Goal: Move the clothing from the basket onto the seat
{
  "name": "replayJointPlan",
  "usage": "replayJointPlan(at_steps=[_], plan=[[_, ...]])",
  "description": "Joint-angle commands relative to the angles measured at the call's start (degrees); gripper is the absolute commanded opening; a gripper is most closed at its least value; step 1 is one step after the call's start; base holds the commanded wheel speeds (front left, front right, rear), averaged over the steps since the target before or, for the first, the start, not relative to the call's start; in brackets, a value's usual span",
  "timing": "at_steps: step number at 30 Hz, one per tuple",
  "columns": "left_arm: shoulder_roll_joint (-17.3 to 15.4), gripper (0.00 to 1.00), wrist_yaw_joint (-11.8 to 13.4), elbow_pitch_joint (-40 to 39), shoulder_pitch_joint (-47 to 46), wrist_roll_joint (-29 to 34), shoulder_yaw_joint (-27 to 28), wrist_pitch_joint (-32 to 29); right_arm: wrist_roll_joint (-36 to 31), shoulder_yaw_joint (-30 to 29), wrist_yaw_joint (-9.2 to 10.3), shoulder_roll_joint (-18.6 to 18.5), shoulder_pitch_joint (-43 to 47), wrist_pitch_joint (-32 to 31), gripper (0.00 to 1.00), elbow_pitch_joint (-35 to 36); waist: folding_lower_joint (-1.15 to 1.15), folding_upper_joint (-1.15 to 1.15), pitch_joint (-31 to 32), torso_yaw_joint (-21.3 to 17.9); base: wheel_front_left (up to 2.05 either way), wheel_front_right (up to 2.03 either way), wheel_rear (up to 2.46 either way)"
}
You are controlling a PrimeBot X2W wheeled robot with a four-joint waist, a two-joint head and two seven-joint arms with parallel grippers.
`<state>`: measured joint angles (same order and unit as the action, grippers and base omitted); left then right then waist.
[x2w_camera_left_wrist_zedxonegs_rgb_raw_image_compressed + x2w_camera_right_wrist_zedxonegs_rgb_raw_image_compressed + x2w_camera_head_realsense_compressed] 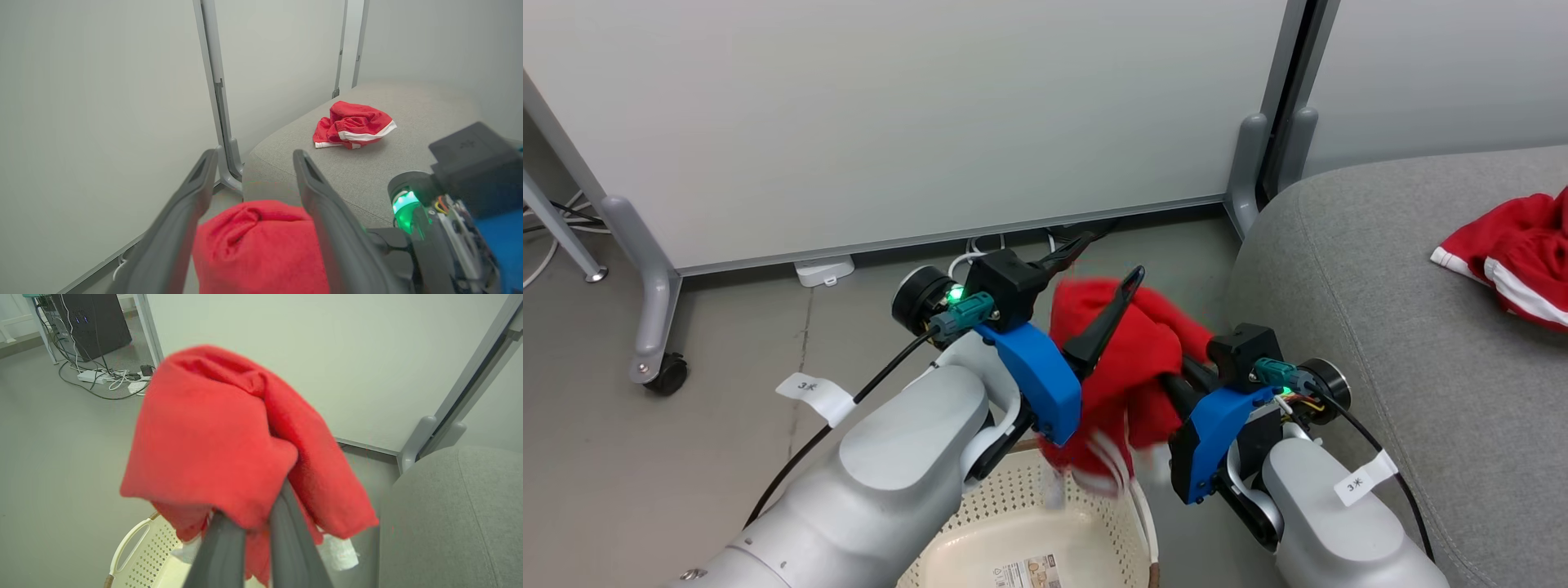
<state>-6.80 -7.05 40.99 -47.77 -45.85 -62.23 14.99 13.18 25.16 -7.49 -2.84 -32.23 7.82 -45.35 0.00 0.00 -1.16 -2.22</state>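
Red garment (1127,343) is up over the basket (1086,498); the seat (1380,327) lies to its right.
Left gripper (1111,257) is wide open, fingers straddling the cloth and clamping nothing. Right gripper (253,514) is pinched closed on it. The seat is just right of the right arm, so that arm is nearer. Second garment (1515,253) already lies there.

A grey floor (686,474) is seen below two white partitions. The wider partition (890,122) is carried on grey feet, and a black caster (666,374) is fitted under its left foot. A white power strip (823,270) is laid on the floor just under its lower edge, with white cables (980,243) beside it. A slanted grey leg (560,233) is seen at the far left. In the right wrist view a dark cabinet (92,322) is shown, with tangled wires (110,381) before it.
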Motion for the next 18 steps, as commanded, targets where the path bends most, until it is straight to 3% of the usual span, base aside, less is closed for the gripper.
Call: replayJointPlan(at_steps=[1, 8, 18], plan=[[-0.27, 1.0, 0.26, 0.29, 0.79, -0.2, 0.18, 0.24, 0.13, -0.04, -0.01, -0.09, -0.67, 0.42, 0.0, -0.04, 0.0, 0.0, -0.02, -0.05, 0.0, 0.0, 0.0], [-2.15, 1.0, 0.94, -0.68, 3.7, -0.47, 2.64, 0.26, 0.34, -0.23, -0.02, -0.08, -1.17, 1.01, 0.0, 0.29, 0.0, 0.0, -0.18, -0.47, 0.0, 0.0, 0.0], [-8.68, 1.0, 3.94, -14.1, 16.68, 5.9, 15.79, 0.27, -0.13, -1.81, -0.01, -0.08, -0.44, 1.94, 0.0, 1.52, 0.0, 0.0, -0.61, -1.41, 0.0, 0.0, 0.0]])
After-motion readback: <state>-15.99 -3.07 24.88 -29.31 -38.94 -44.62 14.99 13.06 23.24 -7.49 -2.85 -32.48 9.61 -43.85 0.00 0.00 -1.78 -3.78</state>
